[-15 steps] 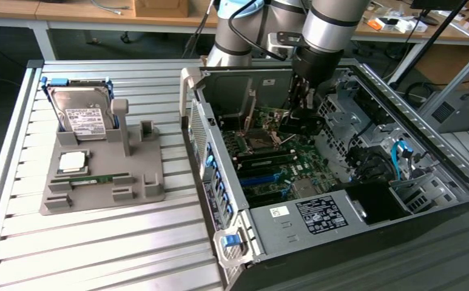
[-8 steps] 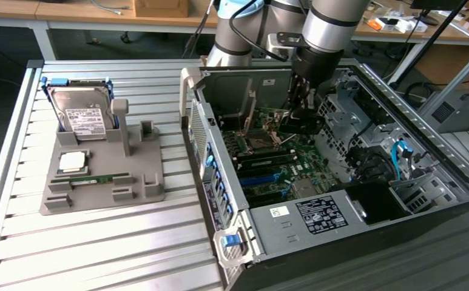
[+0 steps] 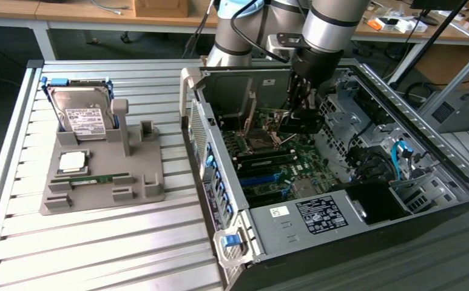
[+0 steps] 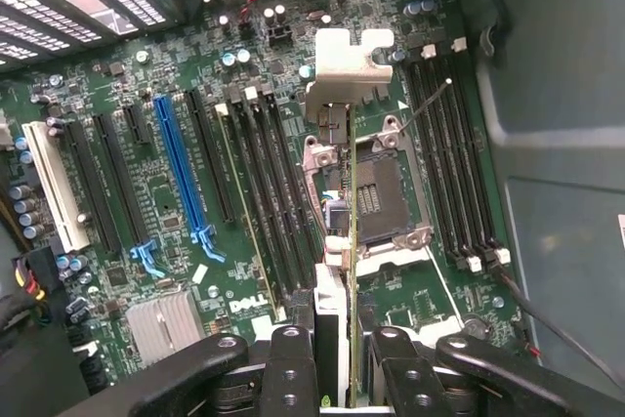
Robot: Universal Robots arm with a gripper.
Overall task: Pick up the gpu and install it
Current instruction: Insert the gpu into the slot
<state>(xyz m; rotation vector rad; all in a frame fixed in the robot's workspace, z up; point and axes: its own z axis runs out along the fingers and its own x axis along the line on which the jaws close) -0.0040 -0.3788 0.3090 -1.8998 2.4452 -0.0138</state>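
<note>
The gpu (image 4: 350, 231) is a thin card seen edge-on in the wrist view, with its silver bracket (image 4: 349, 65) at the far end. My gripper (image 4: 350, 344) is shut on it, one black finger on each side of the card. The card hangs above the motherboard (image 4: 146, 173), over the CPU socket (image 4: 381, 192) and apart from the blue slot (image 4: 181, 168). In the exterior view my gripper (image 3: 301, 116) reaches down into the open computer case (image 3: 428, 151), just over the board.
On the slatted table at the exterior view's left stands a grey holder (image 3: 105, 194) with a silver hard drive (image 3: 80, 112), a small chip (image 3: 72, 160) and a green memory stick (image 3: 93, 180). Case walls and the drive cage (image 3: 355, 109) hem in the arm.
</note>
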